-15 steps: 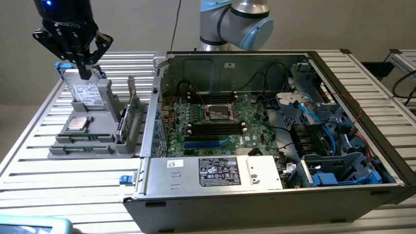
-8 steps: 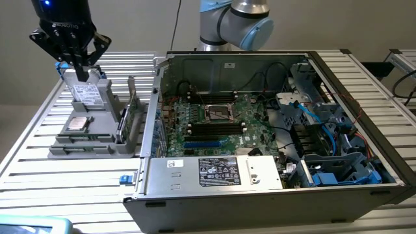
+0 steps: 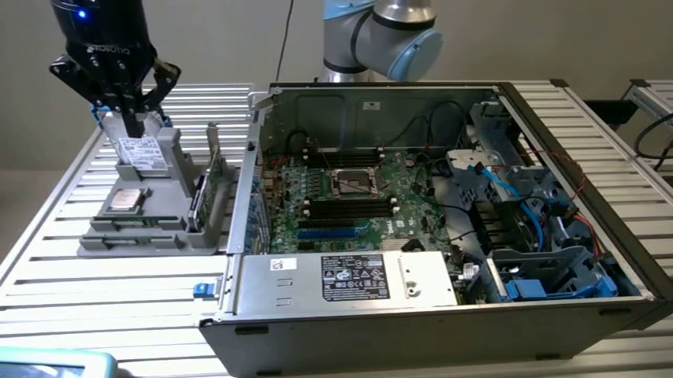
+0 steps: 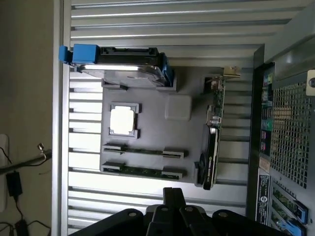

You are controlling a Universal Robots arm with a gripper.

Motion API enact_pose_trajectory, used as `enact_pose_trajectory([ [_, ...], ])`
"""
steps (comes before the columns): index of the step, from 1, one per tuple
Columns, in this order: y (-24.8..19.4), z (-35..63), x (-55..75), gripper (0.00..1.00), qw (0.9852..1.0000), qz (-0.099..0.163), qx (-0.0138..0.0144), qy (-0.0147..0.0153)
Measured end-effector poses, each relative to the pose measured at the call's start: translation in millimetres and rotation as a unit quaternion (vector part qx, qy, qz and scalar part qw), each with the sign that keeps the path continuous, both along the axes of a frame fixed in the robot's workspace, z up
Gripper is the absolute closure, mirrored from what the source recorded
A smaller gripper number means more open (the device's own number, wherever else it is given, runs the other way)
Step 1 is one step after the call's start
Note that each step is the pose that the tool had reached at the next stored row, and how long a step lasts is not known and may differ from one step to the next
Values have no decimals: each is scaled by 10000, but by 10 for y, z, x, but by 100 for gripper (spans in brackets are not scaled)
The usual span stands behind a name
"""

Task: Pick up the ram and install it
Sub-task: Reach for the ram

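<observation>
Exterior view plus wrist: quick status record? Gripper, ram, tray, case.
gripper: gripper shut, nothing between the fingers, above the tray
target: ram lying in a tray holder, second stick beside it
other tray parts: processor, hard drive, expansion card on edge
case: computer case open, on the exterior view's right of the tray, motherboard exposed
progress: ram not yet picked up

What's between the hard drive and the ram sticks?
Wrist view: a processor chip and a pale square pad sit between the hard drive and ram sticks.
</observation>
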State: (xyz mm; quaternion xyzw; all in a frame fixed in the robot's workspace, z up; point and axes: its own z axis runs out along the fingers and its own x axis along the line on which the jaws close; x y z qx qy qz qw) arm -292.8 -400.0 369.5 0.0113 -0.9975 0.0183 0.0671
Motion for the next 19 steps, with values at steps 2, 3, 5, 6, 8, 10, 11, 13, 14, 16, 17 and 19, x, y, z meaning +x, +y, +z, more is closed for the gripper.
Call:
enact_pose_trajectory([
  [2, 0, -27, -11, 89, 10000, 55, 0, -1],
  [3, 0, -41, -19, 89, 10000, 81, 0, -2],
  [5, -1, -75, -49, 89, 9999, 117, 0, -3],
  [6, -1, -92, -76, 89, 9999, 124, -1, -3],
  [8, -1, -130, -151, 89, 9999, 131, 0, -4],
  [10, -1, -167, -231, 89, 9999, 135, 0, -4],
  [11, 0, -186, -271, 89, 9999, 137, 0, -5],
  [13, -1, -221, -342, 89, 9999, 144, 0, -4],
  [14, -1, -236, -365, 89, 9999, 152, 0, -4],
  [16, -4, -261, -375, 89, 9998, 199, 0, -5],
  [17, -5, -270, -375, 89, 9997, 247, 0, -4],
  [19, -6, -290, -375, 89, 9993, 370, 0, -4],
])
